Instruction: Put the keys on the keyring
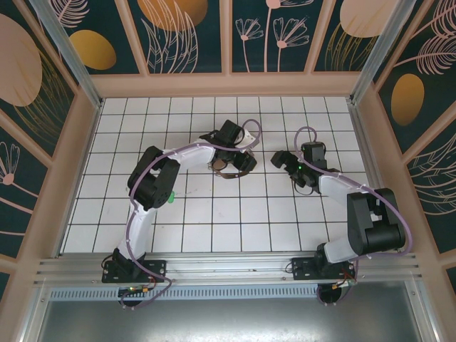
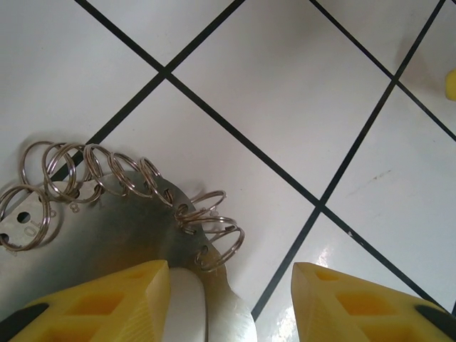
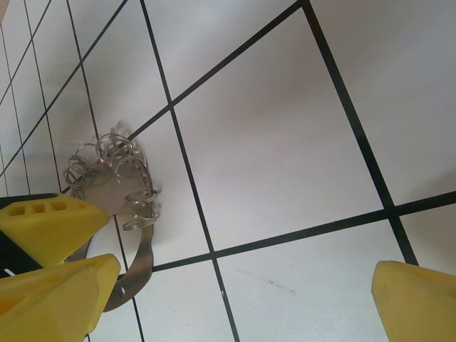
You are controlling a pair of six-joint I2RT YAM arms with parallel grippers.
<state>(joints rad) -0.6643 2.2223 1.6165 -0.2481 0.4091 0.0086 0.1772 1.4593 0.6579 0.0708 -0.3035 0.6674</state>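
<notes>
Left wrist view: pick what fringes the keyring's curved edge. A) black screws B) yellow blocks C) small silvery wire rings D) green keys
C: small silvery wire rings loop through holes along the curved edge of the keyring, whose body here looks like a flat grey metal piece.

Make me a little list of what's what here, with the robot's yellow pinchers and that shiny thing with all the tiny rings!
Shiny thing: flat grey metal keyring fringed with small silvery split rings, on the white tiled floor
Left gripper: open, its yellow fingers empty above the keyring
Right gripper: wide open, empty, facing the keyring
Key: maybe the green speck by the left arm's elbow; too small to tell
</notes>
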